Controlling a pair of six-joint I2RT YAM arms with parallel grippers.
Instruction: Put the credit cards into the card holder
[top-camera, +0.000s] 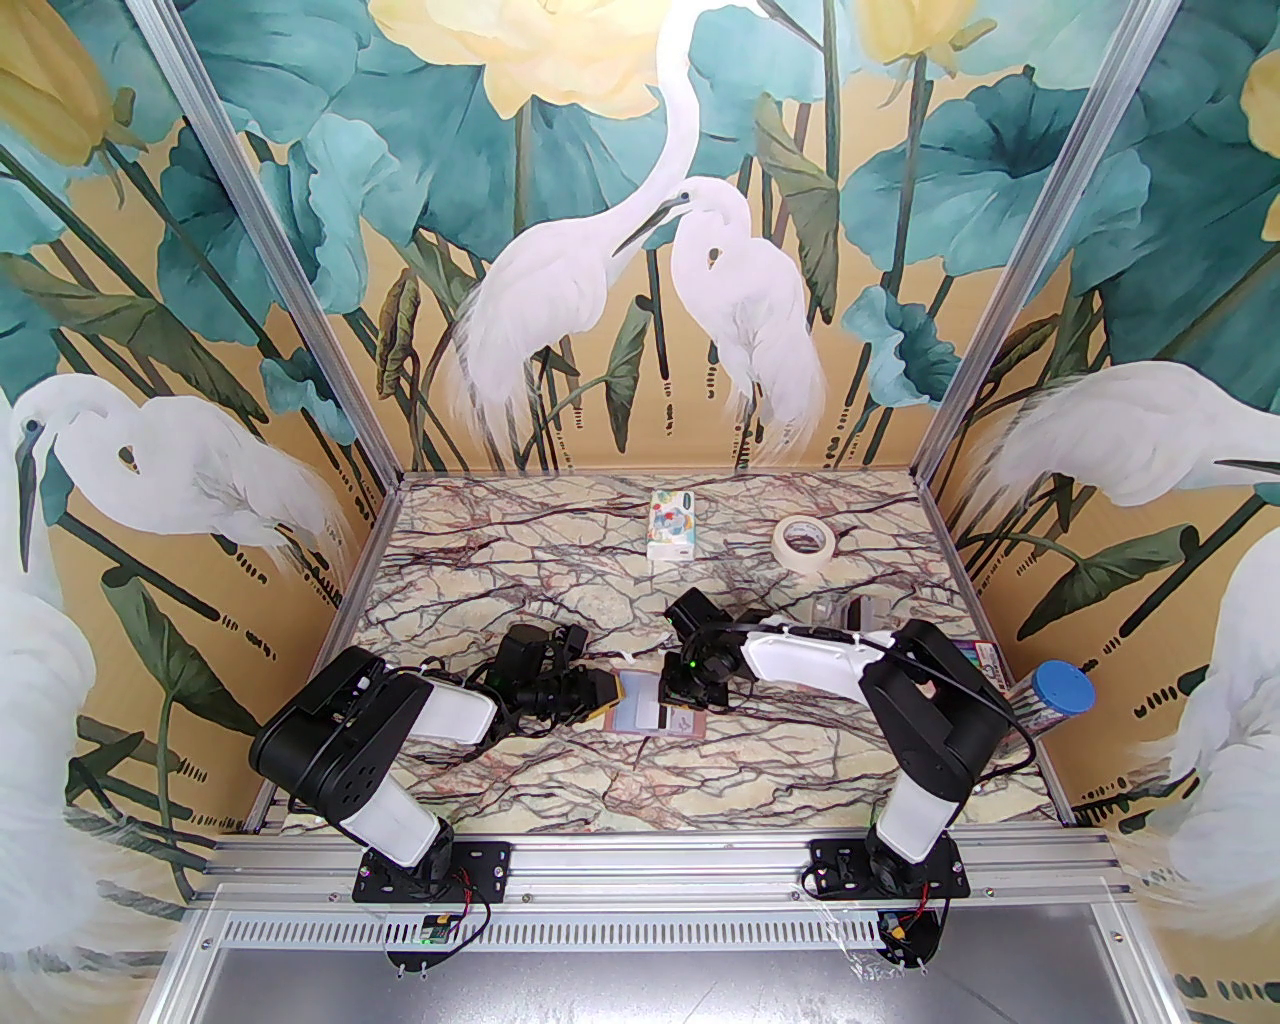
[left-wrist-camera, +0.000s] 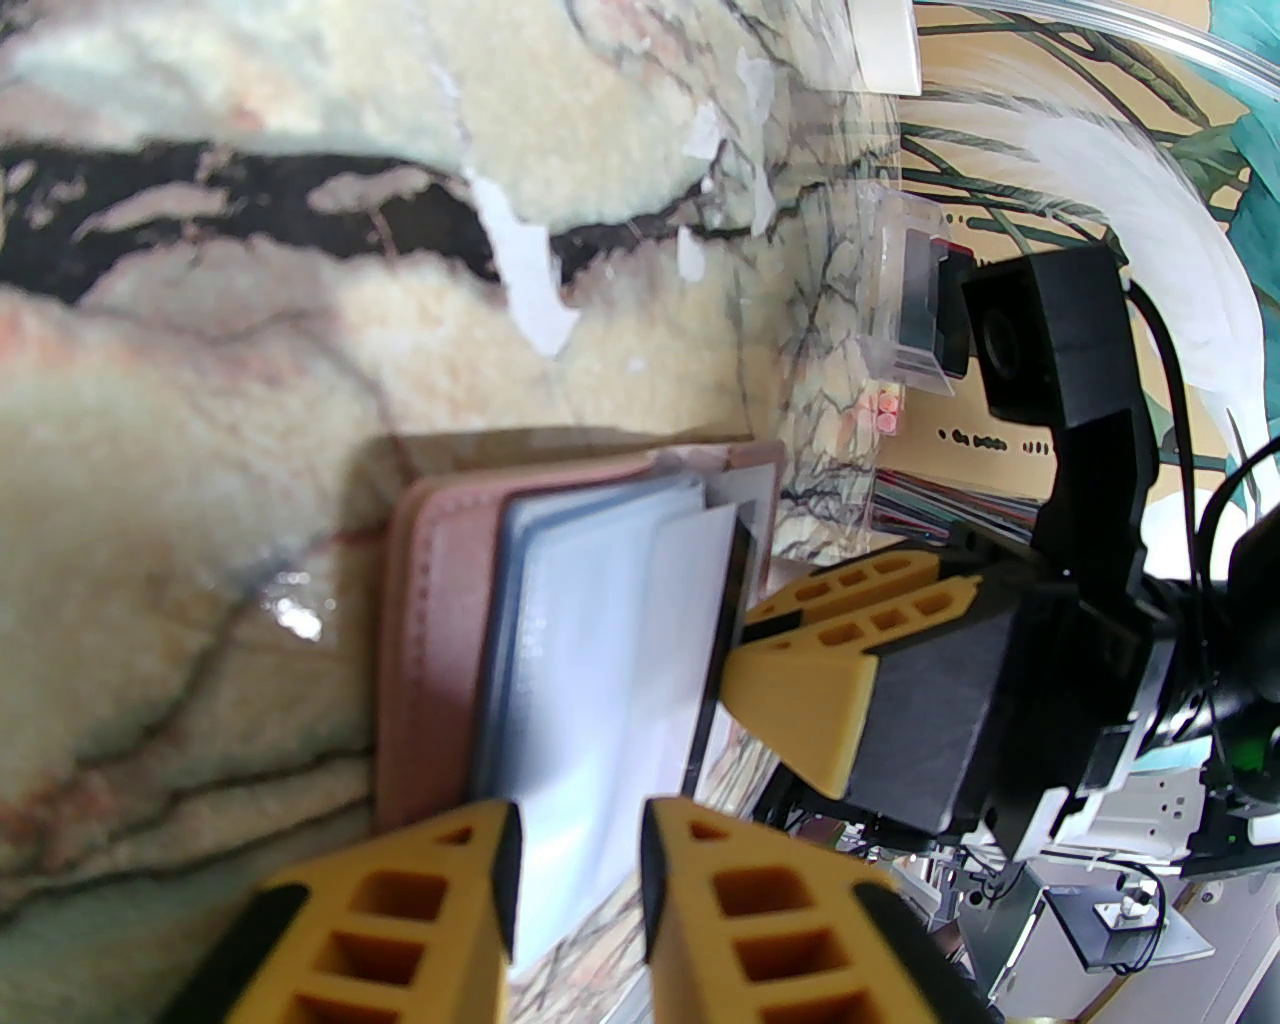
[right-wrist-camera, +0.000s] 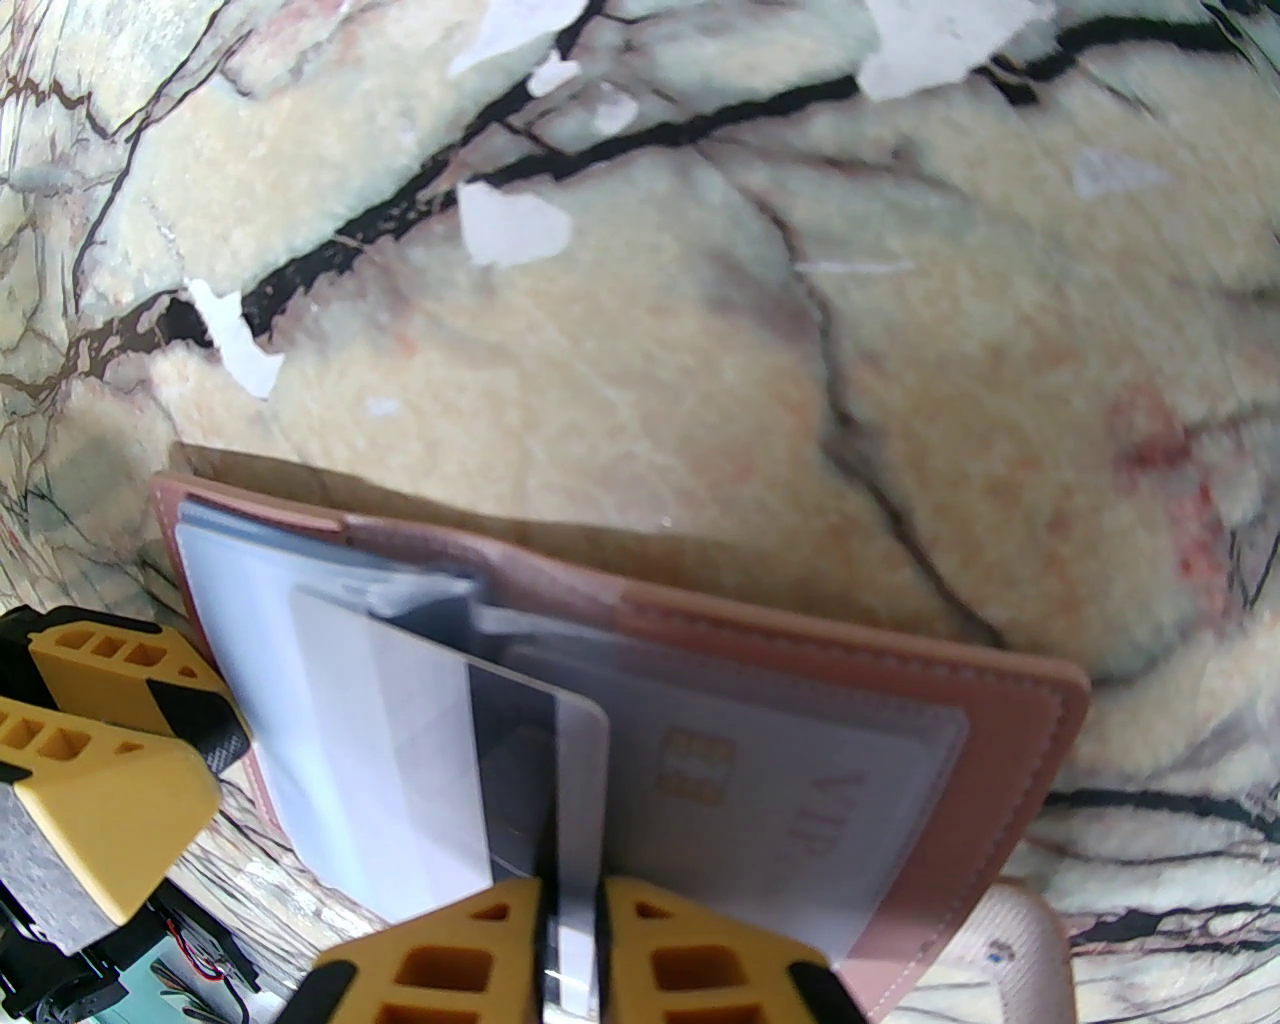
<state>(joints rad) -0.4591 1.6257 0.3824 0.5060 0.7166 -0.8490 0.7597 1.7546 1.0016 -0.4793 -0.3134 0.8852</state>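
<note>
The pink card holder lies open on the marble table between the two arms, its pale sleeves fanned up. My right gripper is shut on a whitish credit card with a dark stripe, whose far edge sits among the sleeves. A second credit card, with a gold chip, rests inside a clear pocket on the holder's right half. My left gripper is slightly open at the holder's left side, with a sleeve passing between its fingers. In the left wrist view, the right gripper meets the card from the opposite side.
A white patterned tissue pack and a roll of masking tape sit at the back. A clear plastic box, a striped pack and a blue-capped tube lie along the right edge, behind the right arm.
</note>
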